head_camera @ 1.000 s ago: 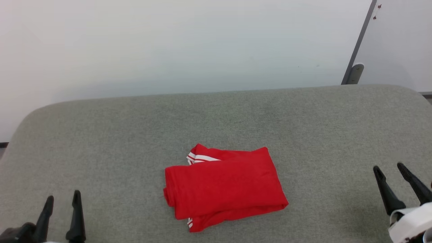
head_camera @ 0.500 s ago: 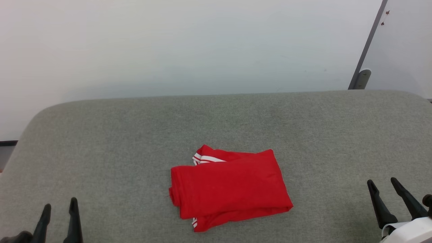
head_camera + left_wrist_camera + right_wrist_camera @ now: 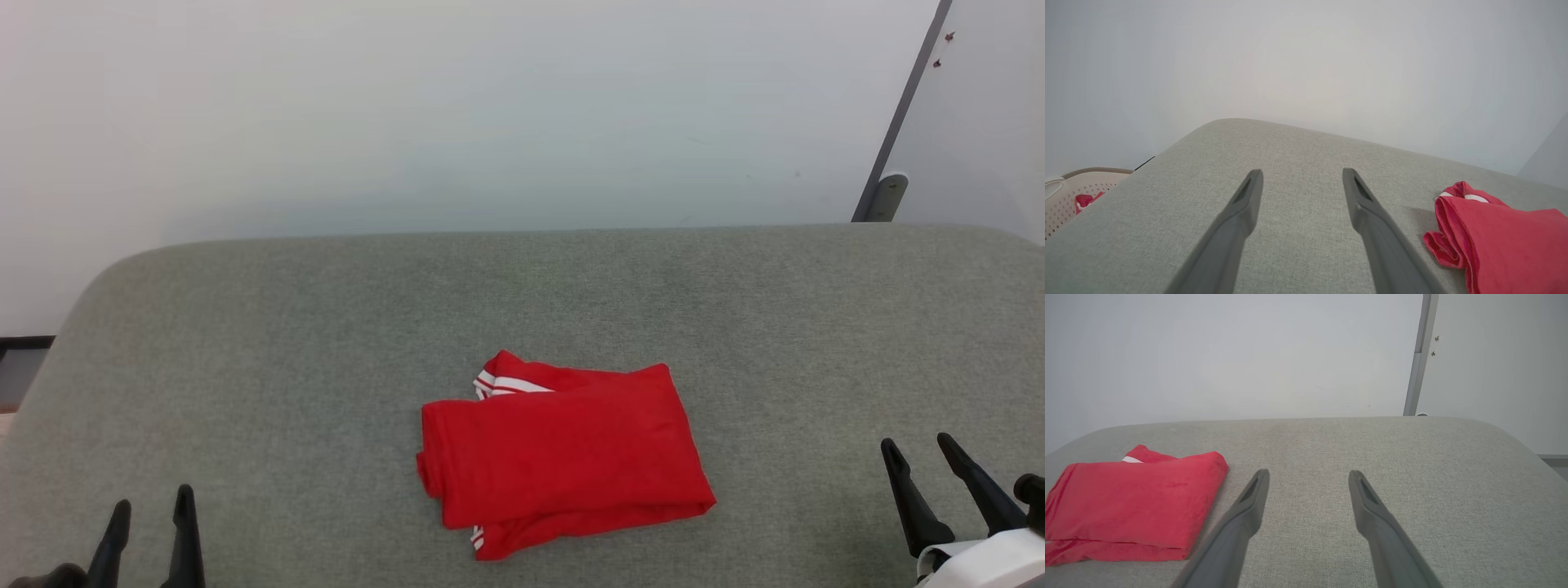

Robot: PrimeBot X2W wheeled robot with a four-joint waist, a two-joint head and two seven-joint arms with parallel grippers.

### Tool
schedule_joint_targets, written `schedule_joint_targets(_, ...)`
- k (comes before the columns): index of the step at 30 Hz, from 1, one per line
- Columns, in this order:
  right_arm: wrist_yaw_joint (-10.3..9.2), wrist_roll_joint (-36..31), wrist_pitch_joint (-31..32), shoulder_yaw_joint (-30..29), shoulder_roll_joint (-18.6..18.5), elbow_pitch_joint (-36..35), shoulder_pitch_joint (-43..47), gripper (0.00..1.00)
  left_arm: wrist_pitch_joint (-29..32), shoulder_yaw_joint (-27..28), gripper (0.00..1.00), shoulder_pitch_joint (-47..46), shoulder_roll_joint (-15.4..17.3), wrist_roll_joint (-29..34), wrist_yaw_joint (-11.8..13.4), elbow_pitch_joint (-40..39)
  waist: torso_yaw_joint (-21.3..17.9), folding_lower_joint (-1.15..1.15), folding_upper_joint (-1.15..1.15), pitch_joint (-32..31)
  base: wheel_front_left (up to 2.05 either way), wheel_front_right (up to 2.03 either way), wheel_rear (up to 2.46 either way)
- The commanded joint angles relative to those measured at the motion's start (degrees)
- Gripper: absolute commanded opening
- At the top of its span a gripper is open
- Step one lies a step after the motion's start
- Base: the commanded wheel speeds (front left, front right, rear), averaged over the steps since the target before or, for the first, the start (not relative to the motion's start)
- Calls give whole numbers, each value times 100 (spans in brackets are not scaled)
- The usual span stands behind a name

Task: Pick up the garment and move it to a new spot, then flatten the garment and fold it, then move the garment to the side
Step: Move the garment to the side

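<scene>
Folded garment lay as a red rectangle in the middle of the desk, toward the near edge, with white stripe trim peeking at its far-left corner and near edge. Both empty: left gripper sat wide open at near left, right gripper spread open at near right, each well apart from the garment. Pale basket off the desk's left end held a small red cloth.

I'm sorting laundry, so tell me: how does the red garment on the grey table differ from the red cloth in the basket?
The garment lies folded flat in layers on the table; the cloth is a bunched wad in the basket past the table's edge. The garment shows whole; the cloth is partly hidden by the basket's wall. Both are red.
</scene>
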Motion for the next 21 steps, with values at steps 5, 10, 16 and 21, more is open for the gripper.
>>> schedule_joint_targets(5, -9, 31, -33, 11, 35, 13, -30, 100, -24, 37, 100, -47, -22, 82, -43, 21, 42, 0, 0, 5, 0, 0, 0)
schedule_joint_targets(10, -9, 70, 101, 117, 73, -30, -96, 100, -24, -3, 100, -88, -10, 95, -61, 5, 167, 0, 0, 50, 0, 0, 0)
schedule_joint_targets(16, -9, 258, 515, 512, 139, -47, -435, 100, -18, -114, 100, -193, -10, 115, -92, -25, 433, 0, 0, 184, 0, 0, 0)
schedule_joint_targets(21, -8, 456, 907, 882, 117, 48, -777, 100, -2, -211, 100, -298, -26, 96, -103, -35, 647, 0, 0, 322, 0, 0, 0)
